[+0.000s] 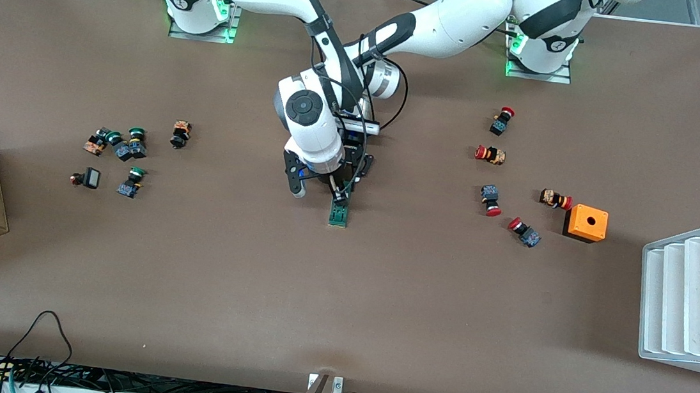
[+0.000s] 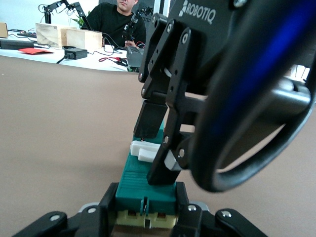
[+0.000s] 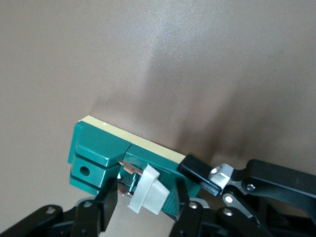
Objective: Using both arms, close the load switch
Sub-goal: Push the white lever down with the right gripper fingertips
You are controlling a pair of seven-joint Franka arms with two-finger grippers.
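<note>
Brown table (image 1: 378, 302), mid-span: my left gripper (image 2: 145, 202) clamps the load switch (image 1: 339, 213) by its end, right gripper (image 3: 143, 200) straddles the white handle (image 3: 146, 191) part-closed; I'd press the handle flat while the left holds firm.

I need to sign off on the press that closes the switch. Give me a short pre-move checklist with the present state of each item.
1. Left pincer shut on the load switch body, holding it on the table: ok.
2. Right pincer at the white handle, fingers either side: ok.
3. Handle pressed home: not ok, it sticks up.
4. Right pincer squeezing the handle: not yet.
5. Push buttons and orange box apart from the switch: ok.
</note>
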